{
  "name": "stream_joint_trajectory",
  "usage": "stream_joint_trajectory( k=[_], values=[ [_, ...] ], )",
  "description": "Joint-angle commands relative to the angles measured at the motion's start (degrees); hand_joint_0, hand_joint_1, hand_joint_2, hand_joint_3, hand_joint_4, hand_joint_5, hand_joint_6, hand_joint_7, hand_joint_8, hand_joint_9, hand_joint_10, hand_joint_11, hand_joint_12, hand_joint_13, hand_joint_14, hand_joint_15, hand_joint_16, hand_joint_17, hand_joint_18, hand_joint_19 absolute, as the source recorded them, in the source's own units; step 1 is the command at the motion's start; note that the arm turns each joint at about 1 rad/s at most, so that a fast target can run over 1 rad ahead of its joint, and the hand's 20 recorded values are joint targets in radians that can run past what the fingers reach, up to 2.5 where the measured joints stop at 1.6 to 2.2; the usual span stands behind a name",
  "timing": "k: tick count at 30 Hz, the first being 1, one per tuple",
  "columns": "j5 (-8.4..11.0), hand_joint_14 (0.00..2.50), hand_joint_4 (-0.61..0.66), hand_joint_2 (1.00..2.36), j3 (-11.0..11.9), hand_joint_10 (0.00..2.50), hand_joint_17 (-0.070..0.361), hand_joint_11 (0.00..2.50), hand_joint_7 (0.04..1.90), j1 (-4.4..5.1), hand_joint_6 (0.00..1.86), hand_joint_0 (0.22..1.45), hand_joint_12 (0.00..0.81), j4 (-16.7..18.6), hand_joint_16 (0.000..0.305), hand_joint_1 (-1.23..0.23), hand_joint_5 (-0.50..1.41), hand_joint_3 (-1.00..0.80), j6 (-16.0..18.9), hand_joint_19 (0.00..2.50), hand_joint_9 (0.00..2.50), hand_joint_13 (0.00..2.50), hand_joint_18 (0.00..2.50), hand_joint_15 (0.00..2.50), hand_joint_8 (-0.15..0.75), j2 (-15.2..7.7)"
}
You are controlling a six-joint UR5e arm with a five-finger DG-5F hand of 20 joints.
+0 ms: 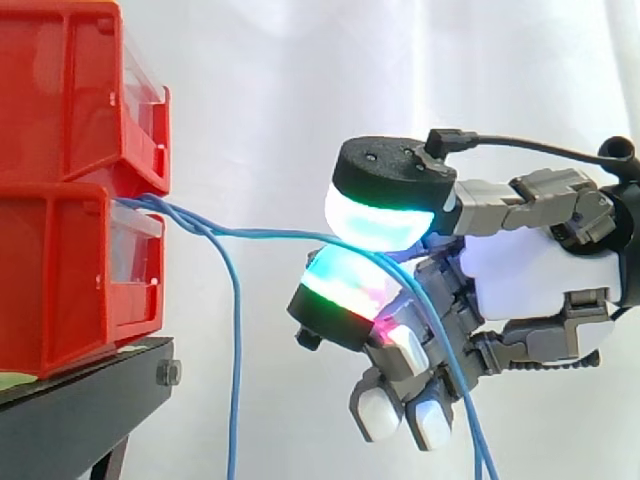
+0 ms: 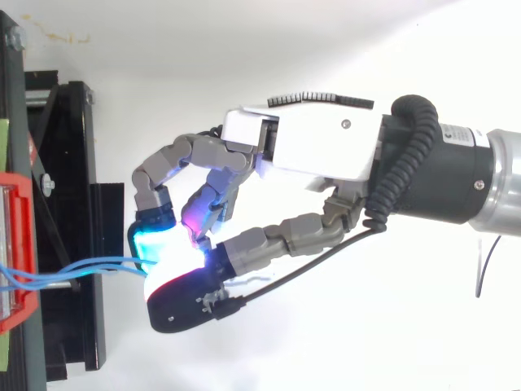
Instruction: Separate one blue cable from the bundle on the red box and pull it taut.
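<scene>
Hand [image 1: 520, 262] pinching blue cable [image 1: 270, 235]; red bins [image 1: 60, 250], black stand [image 1: 80, 410]

bright, even light on white curtain [image 1: 280, 90], soft shadows

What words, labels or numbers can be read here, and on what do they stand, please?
None can be read.
The red bins, blue cables, hand and black stand show no legible text.
A small mark on the black wrist is too small to read.
</scene>
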Motion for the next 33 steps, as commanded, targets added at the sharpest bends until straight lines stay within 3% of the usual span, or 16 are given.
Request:
stream_joint_trajectory(
  k=[1, 3, 7, 12, 17, 25, 30, 33],
  values=[
    [0.02, 0.02, -0.03, 1.02, 0.0, 0.02, 0.103, 0.88, 1.15, 0.00, 0.91, 0.61, 0.395, 0.0, 0.046, -0.83, -0.18, -0.15, 0.0, 0.62, 1.03, 0.92, 0.89, 0.57, 0.333, 0.0],
    [0.02, 0.02, -0.05, 1.02, 0.1, 0.02, 0.100, 0.87, 1.11, 0.00, 0.91, 0.63, 0.387, 0.0, 0.045, -0.84, -0.18, -0.19, 0.1, 0.62, 1.02, 0.92, 0.88, 0.56, 0.324, 0.0],
    [0.19, 0.02, -0.02, 1.02, 0.0, 0.02, 0.102, 0.81, 1.13, 0.09, 0.88, 0.57, 0.383, 0.0, 0.045, -0.70, -0.17, -0.27, 1.1, 0.65, 1.06, 0.92, 0.87, 0.57, 0.307, 0.0],
    [0.28, 0.02, 0.00, 1.01, 0.0, 0.02, 0.107, 0.76, 1.15, 0.44, 0.85, 0.56, 0.396, -0.4, 0.048, -0.61, -0.14, -0.26, 6.1, 0.67, 1.09, 0.93, 0.87, 0.56, 0.311, 0.0],
    [0.28, 0.02, 0.06, 1.01, 0.0, 0.01, 0.111, 0.76, 1.15, 0.61, 0.83, 0.57, 0.408, -0.4, 0.049, -0.56, -0.13, -0.25, 8.8, 0.65, 1.10, 0.94, 0.87, 0.56, 0.330, 0.0],
    [0.28, 0.02, 0.12, 1.02, 0.1, 0.01, 0.117, 0.76, 1.14, 0.61, 0.84, 0.56, 0.422, -0.5, 0.052, -0.69, -0.13, -0.15, 9.4, 0.61, 1.11, 0.95, 0.91, 0.55, 0.344, 0.0],
    [0.37, 0.02, 0.20, 1.01, 0.1, 0.02, 0.124, 0.66, 1.21, 0.61, 0.80, 0.57, 0.430, -0.7, 0.055, -0.55, -0.09, -0.17, 9.6, 0.61, 1.18, 0.98, 0.94, 0.54, 0.351, 0.0],
    [0.37, 0.02, 0.20, 1.01, 0.1, 0.01, 0.123, 0.68, 1.22, 0.61, 0.78, 0.57, 0.428, -1.4, 0.055, -0.55, -0.08, -0.16, 9.9, 0.61, 1.18, 0.98, 0.94, 0.54, 0.354, 0.0]
  ],
)
